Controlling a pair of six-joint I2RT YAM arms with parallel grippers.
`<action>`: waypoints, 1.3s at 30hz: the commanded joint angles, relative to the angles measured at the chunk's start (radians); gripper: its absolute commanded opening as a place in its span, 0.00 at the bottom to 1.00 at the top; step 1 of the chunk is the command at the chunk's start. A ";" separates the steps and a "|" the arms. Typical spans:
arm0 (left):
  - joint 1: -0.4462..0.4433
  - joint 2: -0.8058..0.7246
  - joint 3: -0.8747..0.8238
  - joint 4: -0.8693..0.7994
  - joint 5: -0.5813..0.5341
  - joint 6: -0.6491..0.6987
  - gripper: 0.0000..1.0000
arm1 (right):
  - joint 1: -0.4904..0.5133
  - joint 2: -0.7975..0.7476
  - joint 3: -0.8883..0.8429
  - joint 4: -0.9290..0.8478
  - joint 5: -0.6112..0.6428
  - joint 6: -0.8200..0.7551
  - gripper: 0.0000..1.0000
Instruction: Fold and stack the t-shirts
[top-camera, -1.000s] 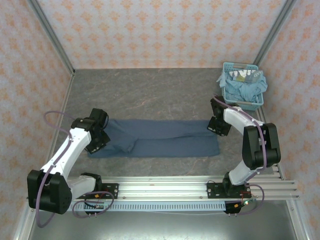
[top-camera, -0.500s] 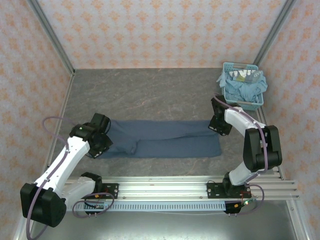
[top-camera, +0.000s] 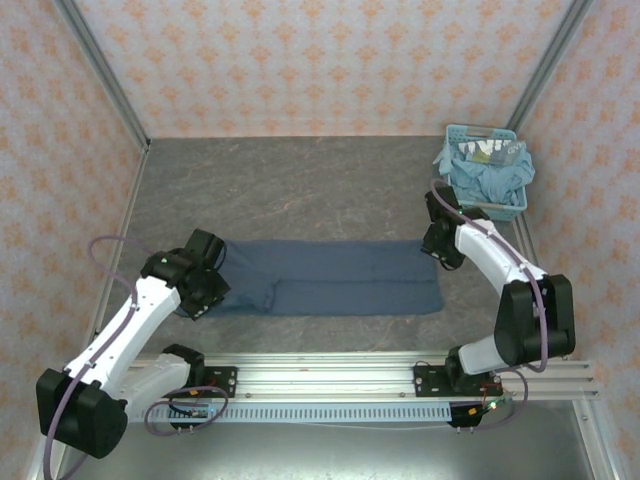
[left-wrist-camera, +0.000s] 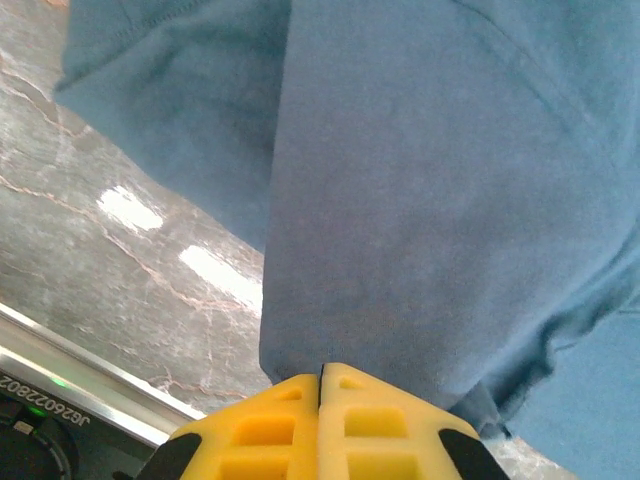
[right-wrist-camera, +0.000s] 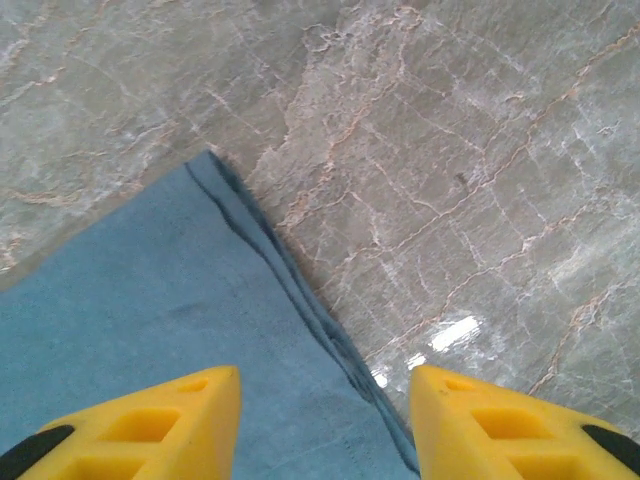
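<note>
Grey marbled table (top-camera: 300, 180) carried the dark blue t-shirt (top-camera: 340, 280) as a long band, seemingly folded lengthwise, across the near middle between the arms. At its left end the left gripper (left-wrist-camera: 320, 372) was clamped shut on the cloth. At its right end the right gripper (right-wrist-camera: 325, 385) stood open, raised above the layered corner. By my reading, crosswise folds and stacking were left, and lighter blue shirts (top-camera: 500, 182) waited in the basket (top-camera: 480, 131) at far right.
</note>
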 joint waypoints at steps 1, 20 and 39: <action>-0.028 -0.010 -0.018 -0.021 0.017 -0.053 0.00 | 0.030 0.006 -0.001 0.008 -0.025 0.010 0.47; -0.078 0.108 0.067 -0.020 -0.237 0.075 0.00 | 0.102 0.108 0.007 0.067 -0.173 0.012 0.45; -0.056 0.184 0.075 0.260 -0.507 0.284 0.00 | 0.105 0.143 0.000 0.079 -0.173 0.021 0.44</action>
